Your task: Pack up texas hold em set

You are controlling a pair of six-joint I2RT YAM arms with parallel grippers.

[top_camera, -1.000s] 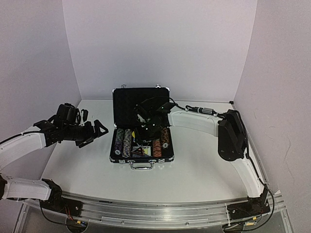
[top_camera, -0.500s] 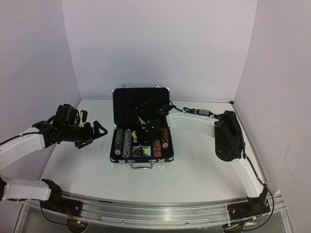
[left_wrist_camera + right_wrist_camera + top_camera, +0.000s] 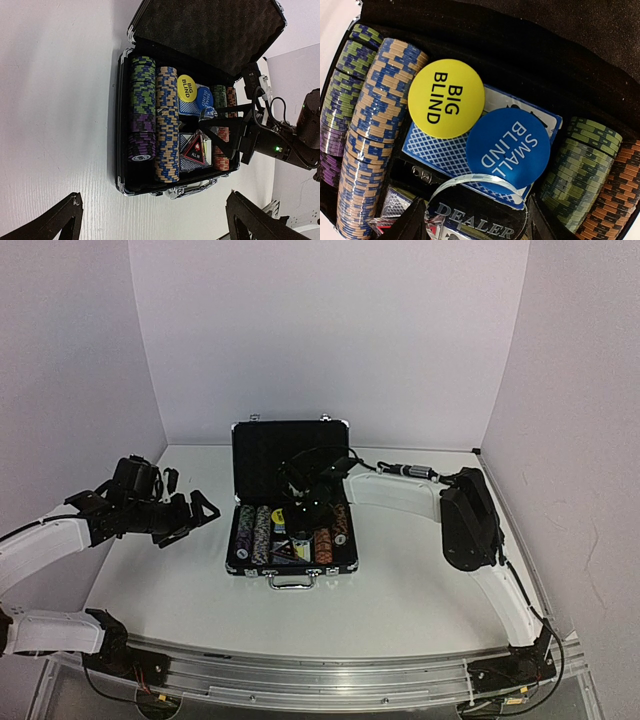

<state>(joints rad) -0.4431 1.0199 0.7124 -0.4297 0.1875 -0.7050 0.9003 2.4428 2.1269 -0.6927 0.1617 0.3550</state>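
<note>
A white counter, faintly grained, sits in a plain booth. A back wall rises behind it; a left wall and right wall flank it, all pale lilac-white. A metal rail runs along its near edge. Light is soft, even.

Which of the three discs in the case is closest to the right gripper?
The clear DEALER disc, between the right gripper's fingers; the yellow disc and blue disc lie beyond it on the cards.

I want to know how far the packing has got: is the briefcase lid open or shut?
Open. The foam-lined lid stands raised at the back of the briefcase, and the chips inside are in plain view.
</note>
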